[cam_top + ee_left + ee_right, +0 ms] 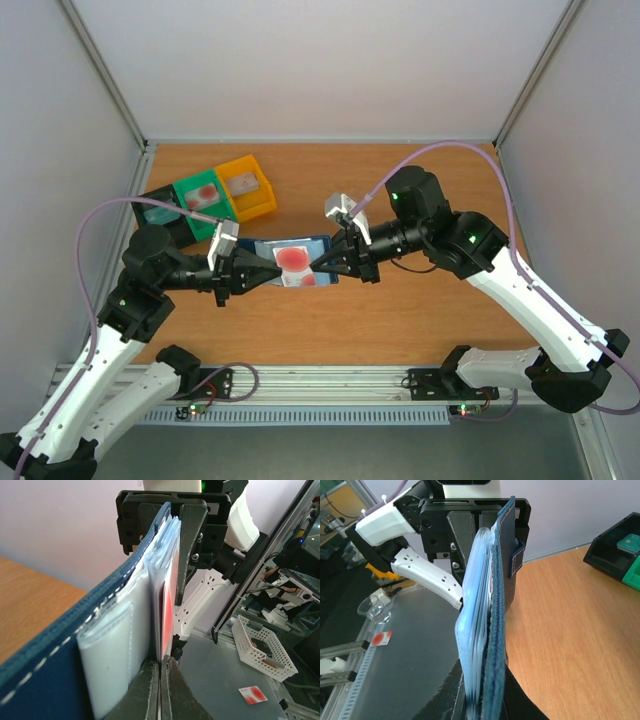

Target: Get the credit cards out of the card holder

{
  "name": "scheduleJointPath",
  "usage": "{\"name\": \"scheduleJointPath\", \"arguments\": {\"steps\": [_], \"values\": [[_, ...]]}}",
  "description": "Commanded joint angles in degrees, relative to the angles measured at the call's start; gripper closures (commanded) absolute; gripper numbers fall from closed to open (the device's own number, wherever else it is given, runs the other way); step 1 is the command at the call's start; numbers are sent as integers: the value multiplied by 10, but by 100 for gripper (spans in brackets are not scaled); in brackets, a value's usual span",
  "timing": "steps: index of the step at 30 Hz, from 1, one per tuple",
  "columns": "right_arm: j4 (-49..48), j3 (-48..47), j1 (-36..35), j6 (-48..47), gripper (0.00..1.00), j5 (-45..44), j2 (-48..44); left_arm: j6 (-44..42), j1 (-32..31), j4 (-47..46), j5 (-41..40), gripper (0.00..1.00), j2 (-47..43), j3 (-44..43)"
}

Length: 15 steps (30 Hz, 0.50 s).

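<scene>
Three bins (262,207) at the back left of the desk (420,320) each show a card (205,193), likely already removed. The card holder (262,246) hangs above the desk's middle, the right hand (322,262) clamped on one end and the left hand (272,272) pinched shut on the other — one red-marked card (294,262) sits inside, not yet out.

The flat navy-blue fabric bifold card holder (262,250) is being held spread open, a pale red-blotched plastic card (293,260) showing inside.

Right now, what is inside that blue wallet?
A pale card with a red blotch shows inside the wallet. Whether more cards sit behind it cannot be seen; the pockets cover them.
</scene>
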<state>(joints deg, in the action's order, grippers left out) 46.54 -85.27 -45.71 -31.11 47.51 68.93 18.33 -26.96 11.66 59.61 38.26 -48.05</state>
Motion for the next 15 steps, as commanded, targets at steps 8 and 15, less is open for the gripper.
{"name": "scheduleJointPath", "arguments": {"steps": [8, 15], "values": [[29, -39, 14, 3, 97, 50, 22, 77, 13, -100, 34, 83, -1, 26], [19, -34, 14, 7, 97, 56, 25, 83, 13, -131, 38, 78, -8, 30]]}}
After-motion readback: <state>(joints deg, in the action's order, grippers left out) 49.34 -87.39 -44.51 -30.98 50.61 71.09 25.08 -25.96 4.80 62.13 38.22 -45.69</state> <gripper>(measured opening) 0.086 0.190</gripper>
